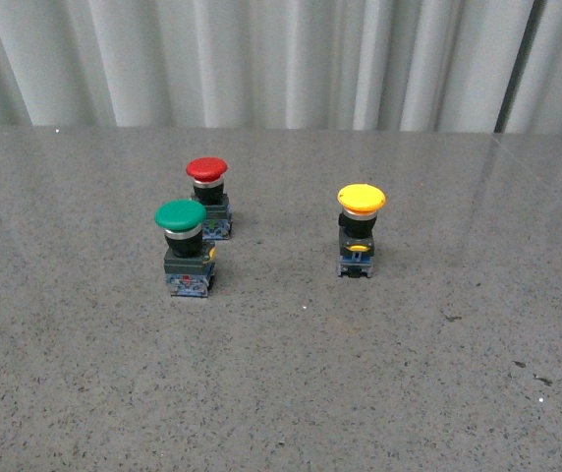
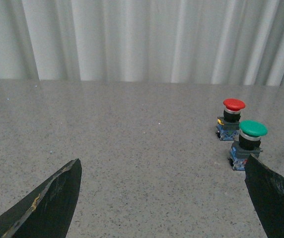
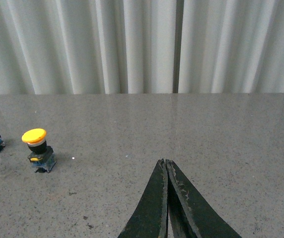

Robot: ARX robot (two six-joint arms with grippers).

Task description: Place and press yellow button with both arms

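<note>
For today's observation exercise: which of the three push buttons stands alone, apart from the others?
The yellow button. The red button and green button stand close together.

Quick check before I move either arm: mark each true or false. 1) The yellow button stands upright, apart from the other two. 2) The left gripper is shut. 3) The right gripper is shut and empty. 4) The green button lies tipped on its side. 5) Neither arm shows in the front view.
1) True: the yellow button stands upright on the table, well apart from the green button and the red button.
2) False: the left gripper is open, fingers wide apart.
3) True: the right gripper has its fingers together, holding nothing.
4) False: the green button stands upright, cap on top.
5) True.
</note>
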